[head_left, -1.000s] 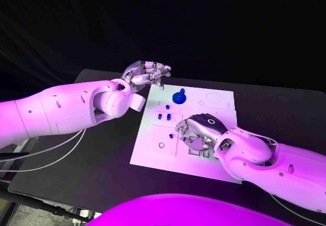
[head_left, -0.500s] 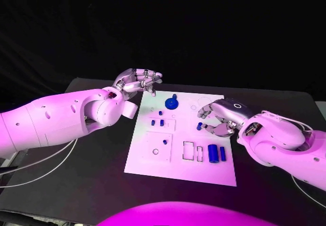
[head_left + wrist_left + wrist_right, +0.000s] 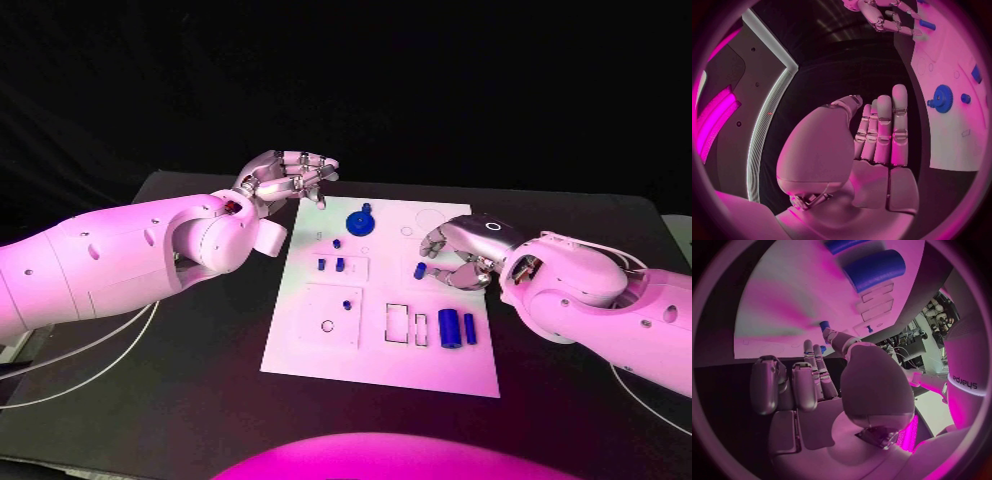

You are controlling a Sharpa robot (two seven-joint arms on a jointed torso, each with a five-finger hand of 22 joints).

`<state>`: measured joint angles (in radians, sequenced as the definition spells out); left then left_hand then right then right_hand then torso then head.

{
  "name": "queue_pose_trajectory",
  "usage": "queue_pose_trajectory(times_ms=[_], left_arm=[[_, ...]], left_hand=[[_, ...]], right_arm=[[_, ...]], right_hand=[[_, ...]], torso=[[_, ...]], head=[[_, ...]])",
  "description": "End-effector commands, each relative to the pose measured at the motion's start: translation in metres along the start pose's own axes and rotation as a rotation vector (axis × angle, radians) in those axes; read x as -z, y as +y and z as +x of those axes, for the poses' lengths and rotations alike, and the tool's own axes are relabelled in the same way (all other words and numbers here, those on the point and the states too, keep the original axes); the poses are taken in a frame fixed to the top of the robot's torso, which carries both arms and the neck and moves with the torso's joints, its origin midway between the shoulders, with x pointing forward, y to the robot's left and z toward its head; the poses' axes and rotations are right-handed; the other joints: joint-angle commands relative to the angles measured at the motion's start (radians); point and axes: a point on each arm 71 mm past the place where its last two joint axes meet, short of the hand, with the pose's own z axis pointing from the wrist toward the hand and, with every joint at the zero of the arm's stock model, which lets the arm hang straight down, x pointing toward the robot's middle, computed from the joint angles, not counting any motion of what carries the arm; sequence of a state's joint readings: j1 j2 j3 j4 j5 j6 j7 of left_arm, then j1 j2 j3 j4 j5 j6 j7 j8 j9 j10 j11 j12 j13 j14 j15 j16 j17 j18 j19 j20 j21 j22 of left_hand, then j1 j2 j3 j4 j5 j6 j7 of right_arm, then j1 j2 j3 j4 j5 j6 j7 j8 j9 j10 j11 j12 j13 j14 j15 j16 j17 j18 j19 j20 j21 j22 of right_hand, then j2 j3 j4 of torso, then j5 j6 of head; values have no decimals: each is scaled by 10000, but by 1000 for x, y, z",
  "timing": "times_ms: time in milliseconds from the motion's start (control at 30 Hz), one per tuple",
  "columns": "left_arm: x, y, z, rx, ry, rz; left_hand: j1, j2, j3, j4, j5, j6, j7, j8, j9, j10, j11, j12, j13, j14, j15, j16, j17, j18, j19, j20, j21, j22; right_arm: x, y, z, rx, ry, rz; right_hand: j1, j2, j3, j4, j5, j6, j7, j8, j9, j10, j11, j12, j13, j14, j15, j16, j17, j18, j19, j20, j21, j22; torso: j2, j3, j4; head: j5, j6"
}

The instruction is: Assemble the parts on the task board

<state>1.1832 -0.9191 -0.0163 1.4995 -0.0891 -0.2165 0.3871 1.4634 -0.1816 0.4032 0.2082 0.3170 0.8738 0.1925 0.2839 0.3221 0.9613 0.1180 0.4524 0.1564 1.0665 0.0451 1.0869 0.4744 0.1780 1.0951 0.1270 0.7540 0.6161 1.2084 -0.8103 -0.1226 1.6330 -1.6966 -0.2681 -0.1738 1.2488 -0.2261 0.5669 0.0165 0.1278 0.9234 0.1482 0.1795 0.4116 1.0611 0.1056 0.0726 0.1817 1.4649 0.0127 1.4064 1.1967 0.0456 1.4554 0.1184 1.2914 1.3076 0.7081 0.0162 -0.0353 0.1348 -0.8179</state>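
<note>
Task board (image 3: 382, 345) lies mid-worktop. We judge the work unfinished — two blue cylinders (image 3: 457, 327) lie loose, slots beside them empty. Our right hand (image 3: 459, 258) is part open beside a small blue part (image 3: 420, 269) on the board; our left hand (image 3: 290, 178) is curled, holding nothing.

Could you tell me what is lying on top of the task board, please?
On the task board lie a blue gear, several small blue pegs and two blue cylinders. The right hand is beside a small blue part on the board and hides the area beneath it.

Magenta light floods everything; background dark; wrist views fisheye-warped.
</note>
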Motion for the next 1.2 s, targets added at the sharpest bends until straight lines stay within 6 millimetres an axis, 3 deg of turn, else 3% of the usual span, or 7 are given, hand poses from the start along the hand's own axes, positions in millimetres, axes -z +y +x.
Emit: queue_pose_trajectory(times_ms=[33, 400, 600, 867, 1000, 1200], left_arm=[[-1, -1, 3, 126, 192, 91], [0, -1, 3, 133, 207, 93], [0, -1, 2, 127, 193, 90], [0, -1, 2, 129, 198, 78], [0, -1, 2, 129, 200, 70], [0, -1, 1, 122, 184, 59]], left_hand=[[-25, -70, 54, 22, 25, -67, -34, -17, -7, -60, 22, 68, 9, -65, -27, -60, -10, 54, -62, -8, -67, -10], [-38, -69, 64, 10, 20, -60, -36, 2, 0, -66, 21, 99, 19, -74, -26, -60, -16, 55, -66, -3, -76, -15], [-38, -69, 64, 10, 20, -60, -36, 2, 0, -66, 21, 99, 19, -74, -26, -60, -16, 55, -66, -3, -76, -15], [-38, -69, 64, 10, 20, -60, -36, 2, 0, -66, 21, 99, 19, -74, -26, -60, -16, 55, -66, -3, -76, -15], [-40, -59, 77, 0, 20, -53, -40, 15, 5, -66, 18, 120, 26, -77, -27, -57, -19, 57, -66, -2, -80, -17], [-33, -57, 83, -9, 21, -52, -42, 19, 6, -66, 16, 127, 29, -78, -29, -57, -20, 58, -66, -3, -81, -17]], right_arm=[[-2, 4, 6, 85, 400, -245], [-7, 12, 11, -51, 504, -456], [-7, 12, 13, -78, 612, -426], [-8, 13, 11, -155, 336, -392], [-8, 13, 9, -197, 17, -348], [-7, 13, 6, -177, -412, -212]], right_hand=[[136, 69, -46, 18, 56, 19, -19, -11, -8, 177, -60, 105, -26, 265, 51, -71, -37, 128, -8, 19, 13, 1609], [212, 211, 46, 89, 58, 116, -26, 25, 1, 620, -157, 294, -74, 294, -27, -39, 28, 79, 120, -46, 244, 1698], [278, 352, 164, 151, 23, 449, -86, 193, 73, 1163, -275, 465, -71, 331, -128, 2, 86, 19, 257, -137, 525, 1813], [520, 773, 333, 138, -501, 1097, -222, 582, 269, 1684, -434, 603, 8, 355, -263, 15, 78, -42, 391, -259, 817, 1941], [613, 971, 399, 112, -557, 1262, -295, 745, 385, 1832, -499, 644, 57, 364, -319, 20, 80, -57, 424, -309, 888, 1973], [678, 1078, 445, 63, -603, 1309, -324, 861, 494, 1892, -528, 641, 80, 368, -345, 20, 72, -68, 446, -339, 936, 1997]], torso=[[11, -10, 13], [-2, -18, -9], [-4, -9, -13], [4, -2, -18], [-1, -3, -21], [-3, -6, -11]], head=[[-5, -19], [39, -61], [45, -67], [44, -82], [35, -85], [10, -90]])
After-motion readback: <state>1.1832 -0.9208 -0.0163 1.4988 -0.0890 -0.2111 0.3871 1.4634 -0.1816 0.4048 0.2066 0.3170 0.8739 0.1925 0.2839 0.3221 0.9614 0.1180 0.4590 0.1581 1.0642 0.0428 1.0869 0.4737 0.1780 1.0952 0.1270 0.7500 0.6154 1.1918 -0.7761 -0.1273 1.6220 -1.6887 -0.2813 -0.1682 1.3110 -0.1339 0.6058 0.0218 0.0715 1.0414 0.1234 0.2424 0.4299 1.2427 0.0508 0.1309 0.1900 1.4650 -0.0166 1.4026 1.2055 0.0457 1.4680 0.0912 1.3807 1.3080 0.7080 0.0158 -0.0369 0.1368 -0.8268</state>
